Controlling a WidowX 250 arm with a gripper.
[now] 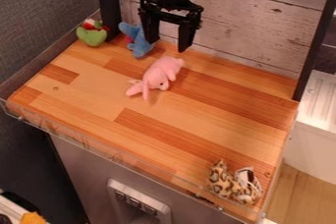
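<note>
Pale wooden planks (pixel 246 26) stood behind the striped wood tabletop (pixel 197 112), where my black claw (pixel 169 46) hung near the back edge with its two fingers spread apart and nothing between them. Just beside one finger sat a blue plush toy (pixel 140 47), though I could not tell whether we touched, and a pink plush toy (pixel 157 76) lay on the wood nearer the camera. Farther off, a green plush toy (pixel 93 36) sat in the back corner, and a leopard-print plush toy (pixel 223 183) rested by the front corner diagonally opposite.
</note>
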